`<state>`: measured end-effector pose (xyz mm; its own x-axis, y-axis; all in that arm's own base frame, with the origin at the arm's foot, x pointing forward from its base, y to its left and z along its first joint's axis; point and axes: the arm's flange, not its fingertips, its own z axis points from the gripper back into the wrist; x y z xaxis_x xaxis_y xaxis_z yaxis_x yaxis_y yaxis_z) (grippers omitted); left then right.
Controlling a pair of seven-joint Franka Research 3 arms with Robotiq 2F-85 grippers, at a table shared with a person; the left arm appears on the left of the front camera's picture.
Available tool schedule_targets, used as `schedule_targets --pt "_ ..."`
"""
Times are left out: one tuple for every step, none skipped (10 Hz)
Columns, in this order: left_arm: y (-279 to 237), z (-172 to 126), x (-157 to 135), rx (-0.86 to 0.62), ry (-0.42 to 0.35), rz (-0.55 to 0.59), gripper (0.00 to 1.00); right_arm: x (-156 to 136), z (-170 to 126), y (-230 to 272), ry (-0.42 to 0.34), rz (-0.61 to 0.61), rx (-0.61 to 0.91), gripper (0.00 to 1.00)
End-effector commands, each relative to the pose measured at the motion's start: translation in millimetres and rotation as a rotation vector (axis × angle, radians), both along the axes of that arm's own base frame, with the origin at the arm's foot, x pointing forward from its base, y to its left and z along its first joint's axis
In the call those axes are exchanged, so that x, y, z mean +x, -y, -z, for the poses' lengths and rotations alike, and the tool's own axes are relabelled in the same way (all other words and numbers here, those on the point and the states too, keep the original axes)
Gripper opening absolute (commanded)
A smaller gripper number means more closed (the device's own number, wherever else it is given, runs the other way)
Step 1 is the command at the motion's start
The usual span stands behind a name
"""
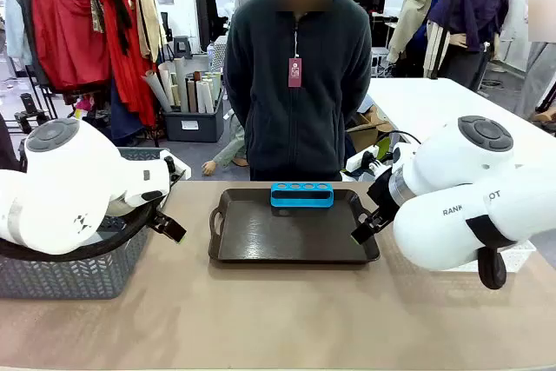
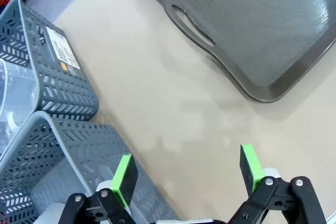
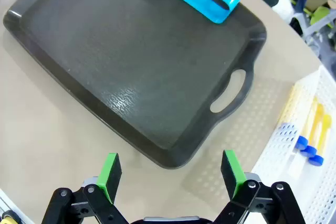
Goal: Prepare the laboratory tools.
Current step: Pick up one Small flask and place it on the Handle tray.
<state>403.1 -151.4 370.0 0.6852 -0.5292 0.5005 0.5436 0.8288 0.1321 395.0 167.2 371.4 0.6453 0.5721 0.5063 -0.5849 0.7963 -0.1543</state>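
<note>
1. Both the left end effector and the right end effector gape wide and empty above the beige counter.
2. We see small yellow-filled test tubes with blue caps lying in the white mesh bin, just beside the dark rectangular tray.

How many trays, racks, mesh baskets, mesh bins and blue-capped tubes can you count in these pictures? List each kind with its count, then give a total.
Dark tray: 1
Blue rack: 1
Grey mesh baskets: 2
White mesh bin: 1
Blue-capped tubes: 3 in view, lying in the bin
Total: 8
</note>
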Motion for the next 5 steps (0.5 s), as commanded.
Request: schedule_targets --pt "0.0 -0.2 -0.1 0.000 0.000 0.000 1.00 0.0 0.0 0.0 0.000 0.000 0.000 1.00" --pt "0.0 -0.2 -0.1 0.000 0.000 0.000 1.00 0.0 0.0 0.0 0.000 0.000 0.000 1.00" --pt "0.0 -0.2 -0.1 0.000 0.000 0.000 1.00 0.0 0.0 0.0 0.000 0.000 0.000 1.00" --pt "0.0 -0.2 -0.1 0.000 0.000 0.000 1.00 0.0 0.0 0.0 0.000 0.000 0.000 1.00" --pt "0.0 -0.2 -0.1 0.000 0.000 0.000 1.00 0.0 0.0 0.0 0.000 0.000 0.000 1.00"
